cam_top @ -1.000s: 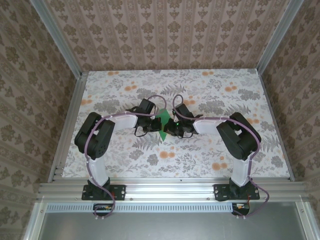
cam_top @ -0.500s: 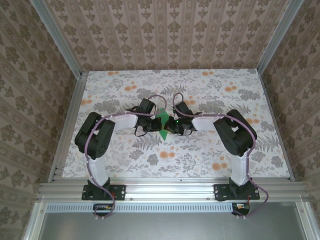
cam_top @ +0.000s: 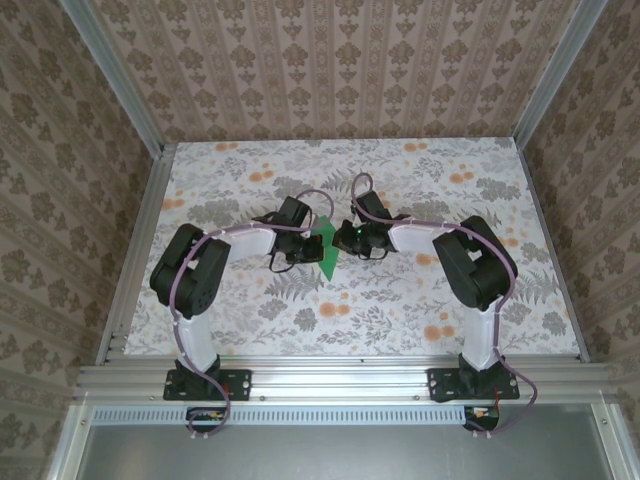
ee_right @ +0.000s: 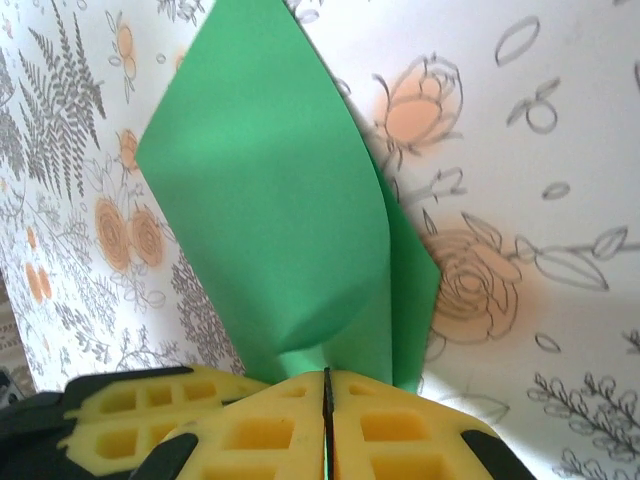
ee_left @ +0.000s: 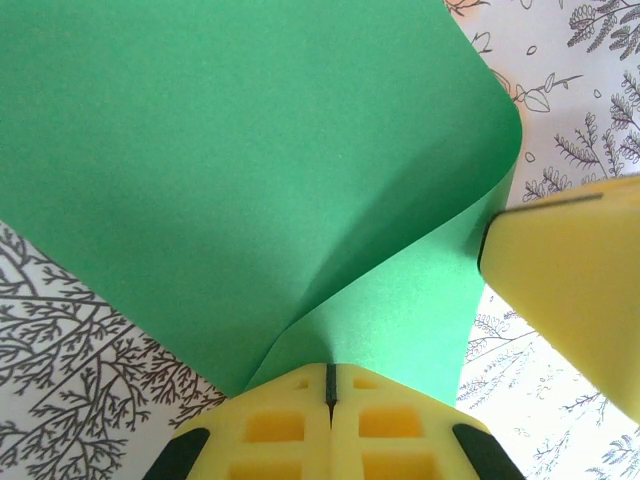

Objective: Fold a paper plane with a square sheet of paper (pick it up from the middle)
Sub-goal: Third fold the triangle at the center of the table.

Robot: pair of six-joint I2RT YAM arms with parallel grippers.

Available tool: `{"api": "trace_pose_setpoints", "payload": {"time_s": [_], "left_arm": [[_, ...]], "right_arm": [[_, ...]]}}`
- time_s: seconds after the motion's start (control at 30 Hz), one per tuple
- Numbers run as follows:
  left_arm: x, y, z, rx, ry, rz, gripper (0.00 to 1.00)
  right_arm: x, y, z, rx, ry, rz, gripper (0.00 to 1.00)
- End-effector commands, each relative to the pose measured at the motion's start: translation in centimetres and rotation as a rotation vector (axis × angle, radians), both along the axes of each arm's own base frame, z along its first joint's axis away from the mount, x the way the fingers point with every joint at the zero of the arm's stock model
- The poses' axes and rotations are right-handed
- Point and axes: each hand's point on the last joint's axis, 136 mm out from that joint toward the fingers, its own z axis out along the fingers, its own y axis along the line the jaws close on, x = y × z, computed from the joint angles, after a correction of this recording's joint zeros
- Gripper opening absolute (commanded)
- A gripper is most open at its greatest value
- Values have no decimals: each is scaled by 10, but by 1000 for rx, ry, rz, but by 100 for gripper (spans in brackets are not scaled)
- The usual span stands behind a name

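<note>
My left gripper (ee_left: 328, 382) has its yellow foam pads (ee_left: 280, 430) pressed together on one edge of the thin bright green square sheet of paper (ee_left: 250, 170). My right gripper (ee_right: 326, 388) moves along the fold of the same sheet. The sheet bows in a soft curl between the two grippers, with the floral-patterned table (cam_top: 420, 300) beneath it.

The square sheet of paper (ee_left: 250, 170) runs off the left wrist view's top and left edges. Its pinched margin is hidden inside the left gripper (ee_left: 328, 385). From above, creases are too small to tell.
</note>
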Motion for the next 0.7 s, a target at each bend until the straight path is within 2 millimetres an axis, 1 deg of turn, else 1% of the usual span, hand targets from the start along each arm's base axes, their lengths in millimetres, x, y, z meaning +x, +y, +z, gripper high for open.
{"api": "trace_pose_setpoints", "payload": {"time_s": [0.0,0.13,0.33,0.4,0.6,0.67], "left_arm": [[-15,19,-30,117,67,-7,0],[-15,19,-30,120,70,-13,0],[-18,22,-31,132,74,-19,0],[-18,22,-31,135,74,-23,0],[-20,22,-33,139,78,-29,0],[-20,22,-32,140,77,-29,0]], "right_arm": [[0,-1,-15,-44,32,14,10],[3,-6,-23,-65,44,0,10],[15,-17,-28,-99,49,-40,10],[20,-20,-28,-106,45,-49,10],[43,-25,-7,-114,-15,-67,10],[47,-24,1,-112,-33,-55,10]]}}
